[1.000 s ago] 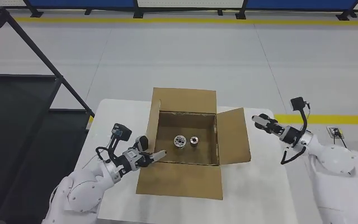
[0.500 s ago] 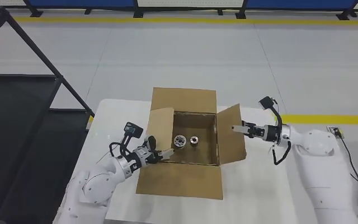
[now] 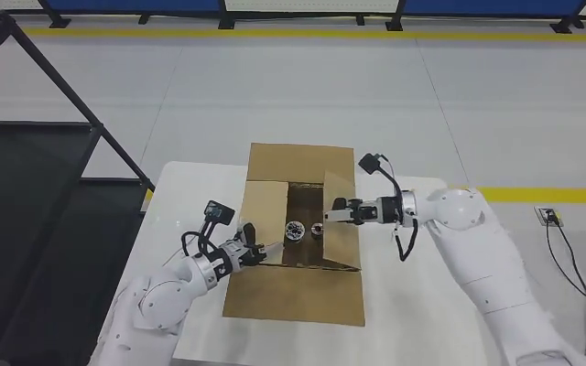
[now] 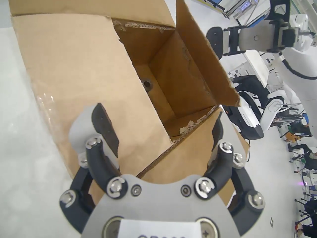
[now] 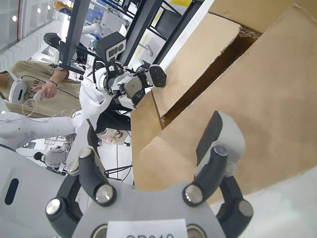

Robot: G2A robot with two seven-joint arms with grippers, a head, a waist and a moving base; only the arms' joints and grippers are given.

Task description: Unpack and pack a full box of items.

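Both side flaps (image 3: 265, 206) further inward.

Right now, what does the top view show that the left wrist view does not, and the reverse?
Top view alone: a toothed metal part beside the small ring on the box floor. Left wrist view alone: the torn cardboard rim and the dark pads of the open left claw. Shared: the box, the ring, the folded-in left flap and raised right flap, the right claw at the latter.

Brown cardboard box (image 3: 293, 293), left flap folded in, right flap half-raised; two small metal parts (image 3: 295, 229) inside (on its floor).
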